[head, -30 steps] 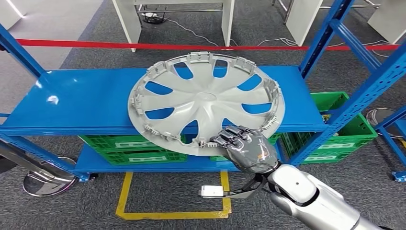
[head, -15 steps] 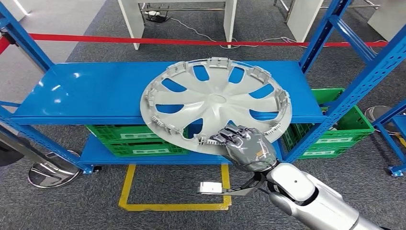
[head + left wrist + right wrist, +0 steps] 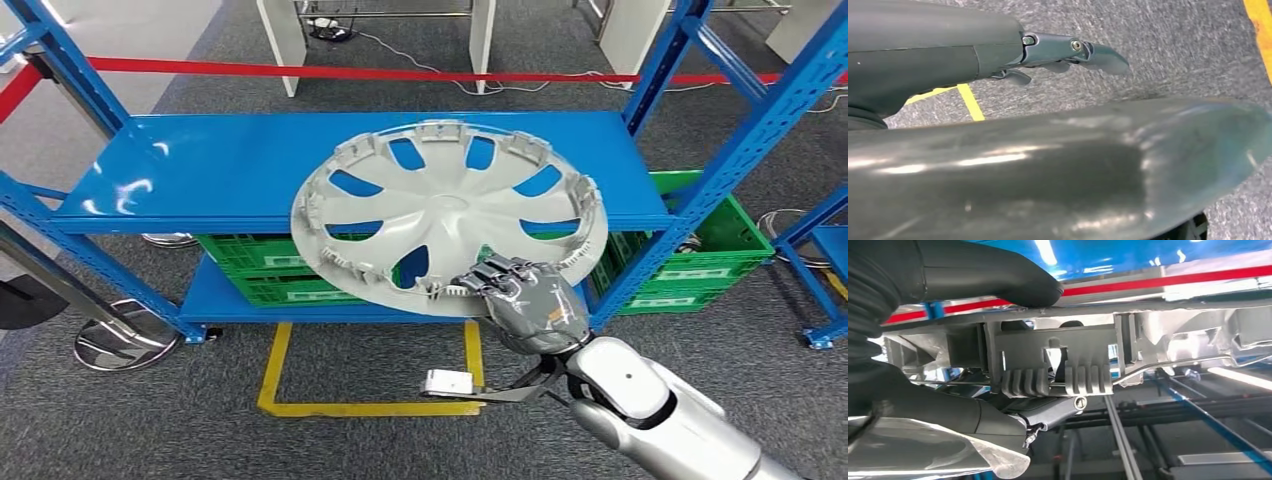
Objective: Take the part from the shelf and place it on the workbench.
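A large grey wheel cover, inner side up with clips round its rim, lies tilted over the front of the blue shelf. Its near part hangs past the shelf's front edge. My right hand grips the near rim from in front, fingers over the top and thumb beneath. In the right wrist view the thumb lies across one face of the rim, and darker fingers are at the clip block. My left hand hangs over grey carpet, fingers straight with nothing in them.
Blue shelf uprights rise at the right, close to the cover's edge. Green crates sit on the lower level and another crate at the right. A red barrier strip runs behind. Yellow floor tape marks the carpet; a round metal base stands left.
The view has shifted. Against the shelf, the wheel cover has come toward me, off the back edge and further over the front, with my right hand still gripping its near rim.
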You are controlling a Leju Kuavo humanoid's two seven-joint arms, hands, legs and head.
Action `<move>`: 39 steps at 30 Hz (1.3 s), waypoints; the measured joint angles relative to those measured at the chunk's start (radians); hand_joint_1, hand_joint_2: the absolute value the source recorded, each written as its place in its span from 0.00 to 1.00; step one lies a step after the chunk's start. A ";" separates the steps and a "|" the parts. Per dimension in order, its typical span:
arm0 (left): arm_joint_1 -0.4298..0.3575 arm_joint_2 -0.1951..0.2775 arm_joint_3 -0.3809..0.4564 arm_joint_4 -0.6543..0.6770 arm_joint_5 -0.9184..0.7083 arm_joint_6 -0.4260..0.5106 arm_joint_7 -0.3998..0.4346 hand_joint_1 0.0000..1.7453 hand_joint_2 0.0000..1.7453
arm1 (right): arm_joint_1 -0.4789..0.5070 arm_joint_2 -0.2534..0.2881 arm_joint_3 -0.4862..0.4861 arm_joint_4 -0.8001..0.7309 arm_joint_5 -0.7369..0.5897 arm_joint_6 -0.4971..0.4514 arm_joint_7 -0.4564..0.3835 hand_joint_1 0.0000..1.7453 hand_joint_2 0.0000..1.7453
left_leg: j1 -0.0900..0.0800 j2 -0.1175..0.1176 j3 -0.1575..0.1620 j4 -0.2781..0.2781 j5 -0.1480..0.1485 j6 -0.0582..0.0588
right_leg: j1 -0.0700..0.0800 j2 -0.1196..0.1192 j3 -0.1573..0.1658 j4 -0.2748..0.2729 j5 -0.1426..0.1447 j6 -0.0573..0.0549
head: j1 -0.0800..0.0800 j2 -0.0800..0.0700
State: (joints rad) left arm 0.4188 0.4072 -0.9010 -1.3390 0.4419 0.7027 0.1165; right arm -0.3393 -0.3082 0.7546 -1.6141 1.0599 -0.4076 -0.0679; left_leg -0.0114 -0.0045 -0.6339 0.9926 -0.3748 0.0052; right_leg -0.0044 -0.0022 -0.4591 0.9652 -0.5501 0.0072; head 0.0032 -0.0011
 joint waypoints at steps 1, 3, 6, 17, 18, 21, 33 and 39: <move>0.001 0.000 0.002 0.000 -0.005 0.000 0.003 0.00 0.00 | -0.001 -0.001 -0.002 -0.001 0.003 0.003 0.000 1.00 1.00 | 0.002 -0.001 -0.004 0.002 -0.001 -0.006 | -0.001 -0.002 -0.009 -0.001 0.009 -0.005 | 0.001 0.000; 0.005 0.000 0.006 0.000 -0.010 0.000 0.006 0.00 0.00 | -0.003 -0.001 -0.003 -0.004 0.007 0.008 0.000 1.00 1.00 | 0.005 -0.002 -0.022 0.050 -0.057 -0.018 | -0.006 -0.007 -0.027 -0.006 0.030 -0.020 | -0.001 0.000; 0.004 -0.001 0.012 0.000 -0.022 -0.004 0.003 0.00 0.00 | -0.006 -0.002 -0.006 -0.014 0.008 0.022 0.001 1.00 1.00 | 0.016 -0.001 -0.066 0.238 -0.199 -0.036 | -0.006 -0.013 -0.060 -0.004 0.063 -0.027 | -0.005 0.000; -0.173 -0.138 -0.021 0.256 0.062 -0.090 -0.176 0.00 0.00 | -0.068 0.044 0.024 -0.019 -0.004 0.102 0.046 1.00 1.00 | 0.017 0.003 0.155 -0.028 -0.131 0.007 | -0.007 -0.016 -0.173 0.031 0.135 0.022 | -0.004 0.000; -0.176 -0.141 -0.023 0.263 0.069 -0.082 -0.175 0.00 0.00 | -0.071 0.046 0.028 -0.019 -0.007 0.102 0.047 1.00 1.00 | 0.018 0.005 0.145 -0.030 -0.120 0.015 | -0.008 -0.012 -0.187 0.058 0.102 0.025 | -0.002 0.000; -0.183 -0.145 -0.033 0.278 0.091 -0.062 -0.173 0.00 0.00 | -0.086 0.051 0.044 -0.014 -0.017 0.104 0.049 1.00 1.00 | 0.016 0.006 0.100 -0.029 -0.084 0.027 | -0.008 -0.004 -0.240 0.237 -0.038 0.030 | 0.002 0.000; -0.199 -0.143 -0.086 0.303 0.192 -0.025 -0.215 0.00 0.00 | -0.134 0.081 0.087 0.021 -0.053 0.109 0.054 1.00 1.00 | 0.013 0.003 -0.026 0.029 -0.035 -0.020 | -0.004 -0.005 -0.036 0.006 0.032 -0.012 | 0.003 0.000; -0.213 -0.139 -0.113 0.311 0.231 -0.013 -0.238 0.00 0.00 | -0.149 0.089 0.099 0.038 -0.069 0.108 0.054 1.00 1.00 | 0.022 0.003 -0.051 0.279 -0.185 -0.043 | -0.004 -0.011 -0.124 0.021 0.094 -0.022 | 0.003 0.000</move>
State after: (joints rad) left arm 0.2060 0.2685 -1.0140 -1.0275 0.6733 0.6897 -0.1212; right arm -0.4882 -0.2193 0.8534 -1.5763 0.9911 -0.2994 -0.0141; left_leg 0.0104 -0.0019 -0.6852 1.2720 -0.5598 -0.0377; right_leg -0.0080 -0.0133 -0.5835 0.9858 -0.4562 -0.0151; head 0.0058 -0.0011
